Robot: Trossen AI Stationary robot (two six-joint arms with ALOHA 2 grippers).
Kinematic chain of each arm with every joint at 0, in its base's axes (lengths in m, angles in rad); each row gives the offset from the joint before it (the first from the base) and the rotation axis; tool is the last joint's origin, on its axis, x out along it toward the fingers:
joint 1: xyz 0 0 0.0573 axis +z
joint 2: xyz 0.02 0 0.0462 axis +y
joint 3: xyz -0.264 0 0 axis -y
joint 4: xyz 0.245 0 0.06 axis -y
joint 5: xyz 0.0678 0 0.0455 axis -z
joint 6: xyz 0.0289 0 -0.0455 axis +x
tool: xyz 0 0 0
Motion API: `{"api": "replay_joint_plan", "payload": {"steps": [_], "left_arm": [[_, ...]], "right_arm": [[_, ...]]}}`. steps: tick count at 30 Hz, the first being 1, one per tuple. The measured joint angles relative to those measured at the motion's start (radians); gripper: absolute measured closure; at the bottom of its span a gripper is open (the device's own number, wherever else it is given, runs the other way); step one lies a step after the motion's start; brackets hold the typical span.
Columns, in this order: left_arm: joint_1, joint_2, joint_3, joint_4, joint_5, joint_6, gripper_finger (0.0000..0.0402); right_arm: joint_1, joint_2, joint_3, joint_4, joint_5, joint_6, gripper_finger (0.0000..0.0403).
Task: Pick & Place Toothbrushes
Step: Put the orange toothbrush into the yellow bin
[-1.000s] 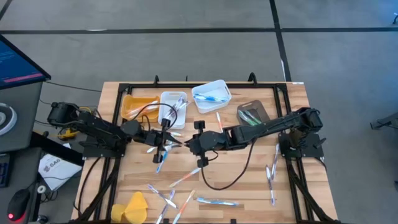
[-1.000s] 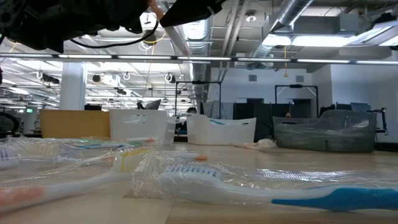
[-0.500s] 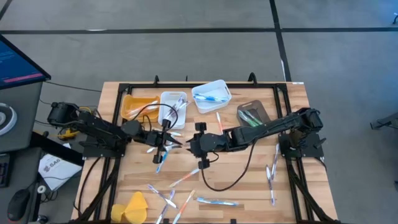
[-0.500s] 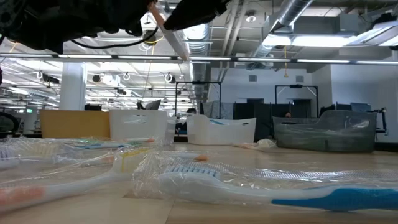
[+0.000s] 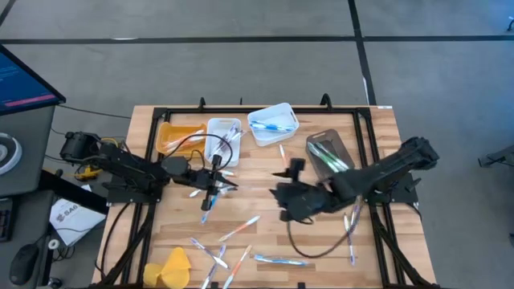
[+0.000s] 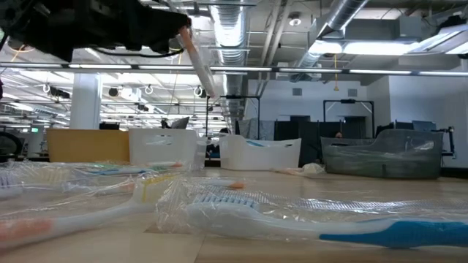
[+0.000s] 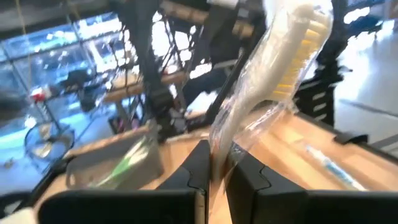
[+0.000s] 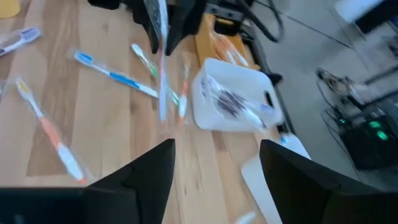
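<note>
Wooden boards make up the worktop [image 5: 265, 217], with a black frame round it and grey floor all about. At its far edge sit four bins in a row: an orange plastic bin [image 5: 178, 135], a white rectangular bin [image 5: 224, 132], a second white bin holding blue brushes [image 5: 272, 124], and a grey see-through bin holding green brushes [image 5: 326, 149]. Loose toothbrushes in clear wrappers [image 5: 218, 254] lie scattered over the near half, and a few more [image 5: 350, 225] lie by the right edge. A yellow cloth-like lump [image 5: 173, 266] sits at the near left corner.

The long dark left arm reaches in from the left side, stretched out low toward the middle. The left pincer [image 5: 210, 186] is closed tight on a wrapped toothbrush with a white handle and yellow bristles [image 7: 273, 81]. That brush is up off the wood. In the low view it hangs slanted in the air [image 6: 199, 62], and its thin end sits between the two fingers [image 7: 198, 163] while the bristle end sticks out past them.

The right arm bends in from the right side, and the right pincer [image 5: 283, 201] hovers over the middle of the worktop, wide apart with nothing in it.

The white rectangular bin lies just beyond the held brush, toward the far edge, and the left arm is much the nearer one. I think that brush could go into the orange bin next, at the far left.
</note>
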Motion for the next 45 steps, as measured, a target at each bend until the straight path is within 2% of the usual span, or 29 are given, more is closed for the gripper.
{"api": "replay_joint_plan", "payload": {"steps": [3, 7, 11, 14, 16, 18, 22, 26, 32, 36, 45], "left_arm": [[0.000, 0.000, 0.077, -0.139, -0.007, 0.015, 0.0385], [0.000, 0.000, 0.222, -0.383, -0.026, 0.029, 0.0385], [0.000, -0.003, 0.374, -0.650, -0.109, 0.065, 0.0385], [0.001, -0.009, 0.503, -0.898, -0.242, 0.066, 0.0385], [0.001, -0.018, 0.579, -1.069, -0.349, 0.063, 0.0385], [0.006, -0.029, 0.658, -1.220, -0.397, 0.065, 0.0385], [0.061, -0.062, 0.790, -1.462, -0.408, 0.049, 0.0385], [0.169, -0.102, 0.863, -1.640, -0.411, 0.003, 0.0385], [0.373, -0.145, 0.870, -1.788, -0.488, 0.009, 0.0385], [0.470, -0.145, 0.869, -1.847, -0.483, 0.005, 0.0384], [0.501, -0.154, 0.868, -1.886, -0.477, 0.071, 0.0385]], "right_arm": [[0.083, -0.043, -0.008, -0.101, 0.091, 0.119, 0.0174], [0.182, -0.088, -0.086, -0.124, 0.190, 0.200, 0.0176], [0.247, -0.147, -0.196, -0.124, 0.284, 0.285, 0.0177], [0.278, -0.208, -0.294, -0.131, 0.335, 0.362, 0.0176], [0.287, -0.257, -0.361, -0.127, 0.352, 0.410, 0.0177], [0.291, -0.300, -0.416, -0.116, 0.363, 0.441, 0.0177], [0.284, -0.375, -0.494, -0.068, 0.368, 0.427, 0.0177], [0.261, -0.417, -0.535, -0.024, 0.370, 0.367, 0.0178], [0.210, -0.419, -0.578, 0.037, 0.367, 0.325, 0.0178], [0.184, -0.402, -0.577, 0.089, 0.367, 0.307, 0.0178], [0.149, -0.400, -0.577, 0.207, 0.333, 0.289, 0.0178]]}}
